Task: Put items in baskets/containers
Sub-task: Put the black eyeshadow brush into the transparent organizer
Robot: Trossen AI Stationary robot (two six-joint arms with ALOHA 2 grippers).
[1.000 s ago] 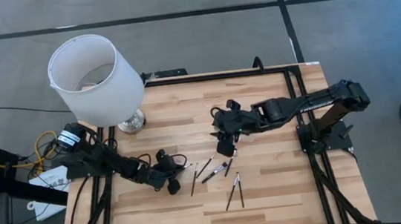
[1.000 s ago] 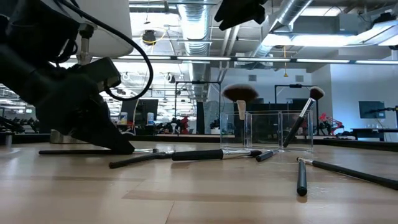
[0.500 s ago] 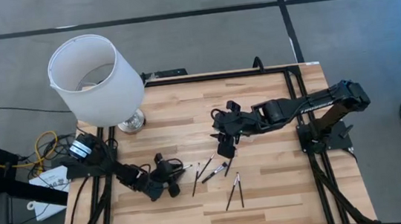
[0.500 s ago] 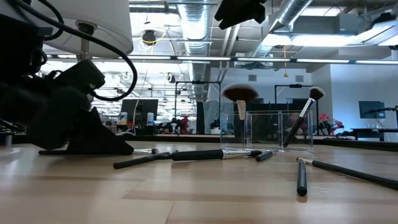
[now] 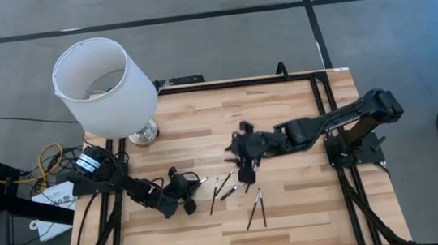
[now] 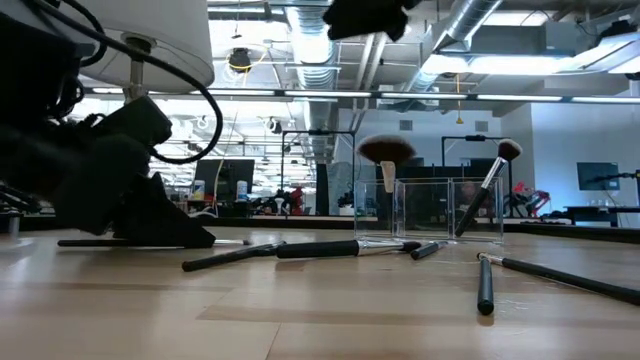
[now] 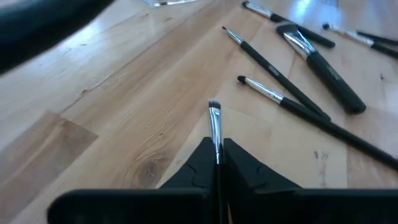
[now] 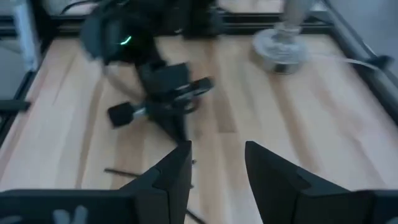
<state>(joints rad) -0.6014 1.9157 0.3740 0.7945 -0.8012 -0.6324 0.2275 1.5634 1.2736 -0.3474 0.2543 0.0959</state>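
My left gripper [image 5: 188, 196] is low at the table's near left, shut on a thin black makeup brush [image 7: 215, 127]. Its silver ferrule and small tip [image 7: 213, 107] stick out past the fingers. My right gripper [image 8: 217, 158] is open and empty, above the table's middle [image 5: 243, 154]. The clear tray [image 6: 450, 212] stands on the table with two brushes upright in it, one with a fluffy head [image 6: 385, 150]. Several more brushes lie flat on the wood [image 5: 226, 185], [image 5: 254, 208], [image 7: 283, 74]. My left gripper pinches the brush's shaft [image 7: 217, 152] just behind the ferrule, between its two fingertips. The fingers slant down from the table's left, and the brush runs along them. The brush lies level at the tabletop, its handle [image 6: 95, 243] reaching back under the gripper.
A lamp with a big white shade [image 5: 105, 85] and a metal base [image 5: 143, 134] stands at the far left. Black frame rails [image 5: 239, 82] run along the table's edges. There is bare wood along the near edge and at the right.
My left arm has drawn back a little toward the table's left and sunk lower, its gripper still shut on the brush at the tabletop. My right gripper has gone a little toward the table's near edge, staying high and open.
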